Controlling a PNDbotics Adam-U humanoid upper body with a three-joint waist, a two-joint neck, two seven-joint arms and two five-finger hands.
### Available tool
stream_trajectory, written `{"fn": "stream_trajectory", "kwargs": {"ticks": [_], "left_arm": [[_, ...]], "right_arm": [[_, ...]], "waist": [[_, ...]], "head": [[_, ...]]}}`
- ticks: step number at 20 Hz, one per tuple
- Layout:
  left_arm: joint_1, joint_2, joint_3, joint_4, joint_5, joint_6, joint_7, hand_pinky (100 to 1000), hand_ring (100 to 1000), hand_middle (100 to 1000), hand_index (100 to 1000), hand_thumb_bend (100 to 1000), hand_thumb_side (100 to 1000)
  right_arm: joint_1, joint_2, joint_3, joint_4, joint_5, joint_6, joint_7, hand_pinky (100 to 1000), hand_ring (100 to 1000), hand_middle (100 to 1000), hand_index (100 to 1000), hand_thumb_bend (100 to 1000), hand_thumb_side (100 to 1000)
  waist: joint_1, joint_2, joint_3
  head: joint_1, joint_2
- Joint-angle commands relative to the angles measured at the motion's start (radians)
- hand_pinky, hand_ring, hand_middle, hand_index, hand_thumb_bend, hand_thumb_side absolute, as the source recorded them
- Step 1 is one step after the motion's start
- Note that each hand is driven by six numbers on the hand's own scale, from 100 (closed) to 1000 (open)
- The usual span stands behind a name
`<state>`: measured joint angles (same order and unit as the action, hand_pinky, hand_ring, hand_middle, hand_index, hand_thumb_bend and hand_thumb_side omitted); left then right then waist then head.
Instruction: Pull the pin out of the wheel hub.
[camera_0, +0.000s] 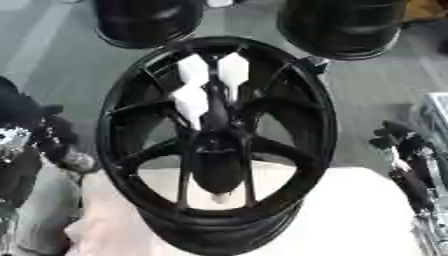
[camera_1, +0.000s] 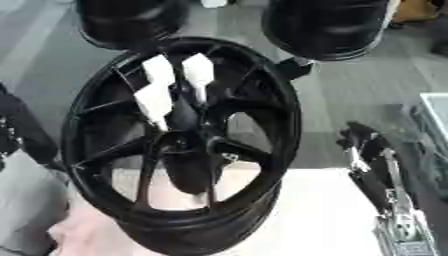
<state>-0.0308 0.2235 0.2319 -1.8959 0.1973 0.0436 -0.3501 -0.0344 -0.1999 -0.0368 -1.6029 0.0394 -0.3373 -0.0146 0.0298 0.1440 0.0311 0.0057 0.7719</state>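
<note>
A heavy black wheel (camera_0: 217, 145) lies flat; three stiff white pins (camera_0: 192, 100) poke through its hub, graspable by their heads. The right hand (camera_1: 367, 150) waits beside, fingers curled on nothing; the left hand's (camera_0: 61, 145) fingers cannot be made out.

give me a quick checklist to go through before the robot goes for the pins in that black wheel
1. Pins visible: ok. Three white pins stand up from the middle of the wheel.
2. Path to the pins free: ok. Nothing covers them from above.
3. Right hand ready: not ok. It hangs beside the wheel's right edge, away from the pins, holding nothing.
4. Left hand ready: cannot tell. It sits by the wheel's left rim; whether it touches the rim is unclear.
5. Wheel steady: cannot tell. It rests on the pale table, partly over the far edge.
6. Neighbours: ok. Two other black wheels behind stand apart from the pins.
</note>
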Motion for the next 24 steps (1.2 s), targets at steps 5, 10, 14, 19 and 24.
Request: {"fn": "stream_trajectory", "kwargs": {"ticks": [5,10,14,19,24], "left_arm": [[-0.014,0.348,0.012,-0.101,0.080,-0.201,0.070,658,594,585,794,391,615],[-0.033,0.618,-0.015,-0.090,0.049,-0.383,0.115,668,604,601,804,407,590],[-0.132,0.861,-0.078,-0.003,-0.054,-0.500,0.092,696,625,638,830,461,577],[-0.400,0.939,-0.261,0.128,-0.271,-0.688,-0.095,752,686,727,865,572,545],[-0.626,0.826,-0.415,0.278,-0.434,-0.820,-0.276,769,716,754,874,625,536]], "right_arm": [[-0.005,-0.033,-0.008,-0.010,0.003,0.001,-0.004,758,662,666,801,100,518],[-0.005,-0.042,-0.008,-0.008,0.005,0.002,-0.005,758,662,666,801,100,519],[-0.004,-0.050,-0.004,-0.005,0.006,0.002,-0.002,758,662,666,801,100,518],[-0.007,-0.061,0.013,0.001,0.003,0.002,0.013,759,663,667,801,100,518],[-0.008,-0.065,0.016,0.002,-0.003,0.001,0.021,759,663,667,801,100,518]], "waist": [[0.011,-0.015,-0.006],[0.021,-0.017,-0.014],[0.032,-0.023,-0.027],[0.043,-0.034,-0.065],[0.046,-0.038,-0.076]], "head": [[-0.018,-0.002],[-0.031,-0.002],[-0.036,-0.002],[-0.025,-0.005],[-0.028,-0.012]]}}
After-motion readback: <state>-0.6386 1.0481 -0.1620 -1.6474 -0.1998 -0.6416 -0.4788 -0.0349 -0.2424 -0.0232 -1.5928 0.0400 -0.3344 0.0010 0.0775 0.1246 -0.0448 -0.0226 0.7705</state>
